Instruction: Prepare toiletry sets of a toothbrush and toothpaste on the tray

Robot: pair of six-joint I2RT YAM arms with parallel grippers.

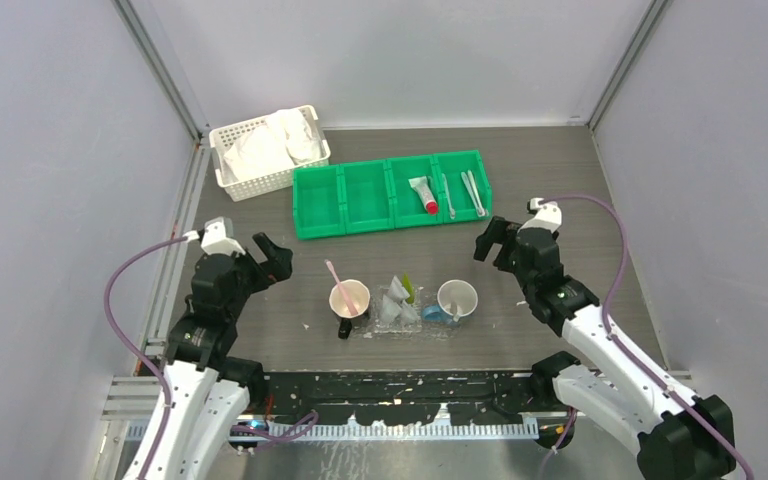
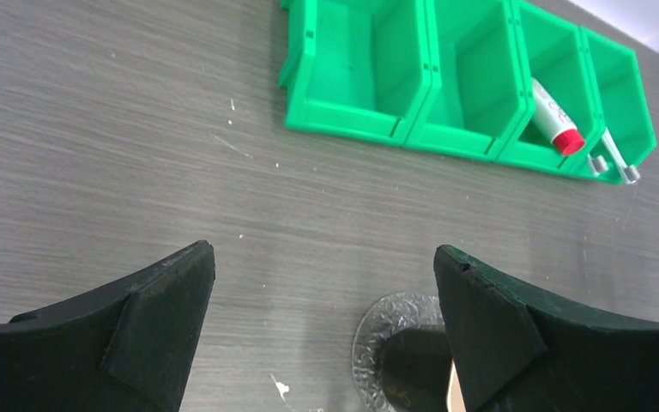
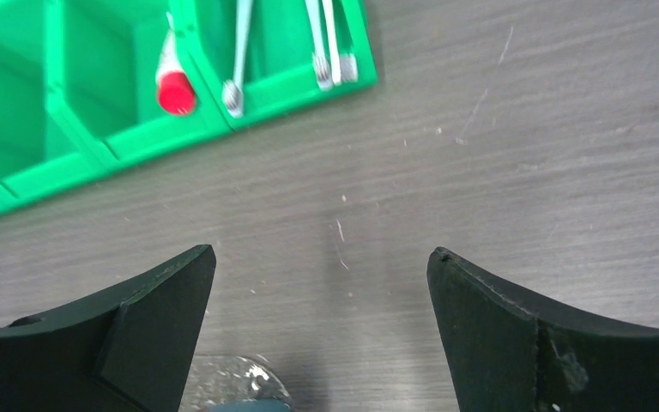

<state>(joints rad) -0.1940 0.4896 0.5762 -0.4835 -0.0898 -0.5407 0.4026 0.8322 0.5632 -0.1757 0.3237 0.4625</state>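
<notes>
The left gripper (image 1: 274, 258) hangs above the table (image 1: 560, 170) with its fingers spread wide and nothing between them. The right gripper (image 1: 494, 240) is spread just as wide and also empty. The clear tray (image 1: 412, 328) lies on the table between the two grippers, closer to the arm bases than either set of fingertips, and neither gripper touches it. Several whitish pointed pieces and a green one (image 1: 409, 290) are close together on it. A cup (image 1: 349, 297) sits to the right of the left gripper, at the tray's near end, and the pink toothbrush (image 1: 334, 275) stands in it, leaning back toward that gripper. A second cup (image 1: 457, 298) sits to the left of the right gripper, at the tray's other end, with its blue handle sticking out at its side. The green bin (image 1: 317, 203) lies beyond both grippers, ahead and to the right of the left one and ahead and to the left of the right one. Its two compartments nearest the right gripper hold a red-capped tube (image 1: 423, 194) and several pale toothbrushes (image 1: 473, 192). A white basket (image 1: 230, 175) sits farther out, ahead of the left gripper.
</notes>
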